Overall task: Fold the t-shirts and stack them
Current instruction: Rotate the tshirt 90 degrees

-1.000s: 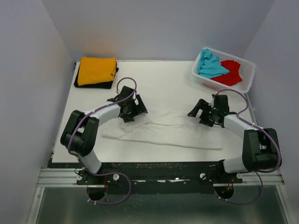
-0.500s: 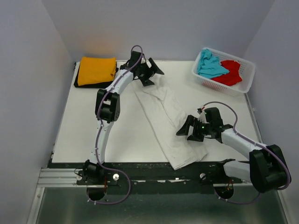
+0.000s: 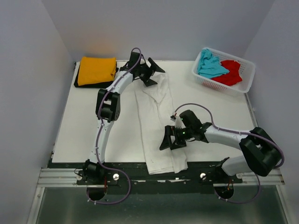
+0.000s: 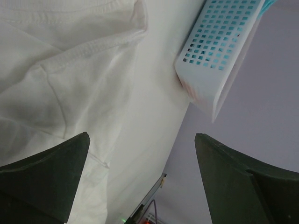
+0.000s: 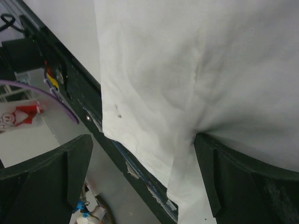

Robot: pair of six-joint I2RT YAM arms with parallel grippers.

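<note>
Spread wide with nothing between them, the left jaws sit at the far end of the outstretched left arm [image 3: 119,85], just at the far end of the white t-shirt [image 3: 156,121]; the wrist view shows a stitched hem of that shirt to one side and bare tabletop [image 3: 88,121] under the gap. Equally wide apart, the right jaws hang low over the near part of the same shirt, with the right arm [image 3: 224,136] reaching in from the right. Whether their tips touch the cloth I cannot tell. This shirt lies as a long folded strip down the middle of the tabletop, its near end on the dark front rail [image 3: 117,169]. At the far left corner the orange-yellow t-shirt [image 3: 96,70] lies folded on the black t-shirt [image 3: 91,85]. At the far right, the white lattice basket [image 3: 210,82] holds the crumpled turquoise t-shirt [image 3: 210,66] and red t-shirt [image 3: 230,74].
</note>
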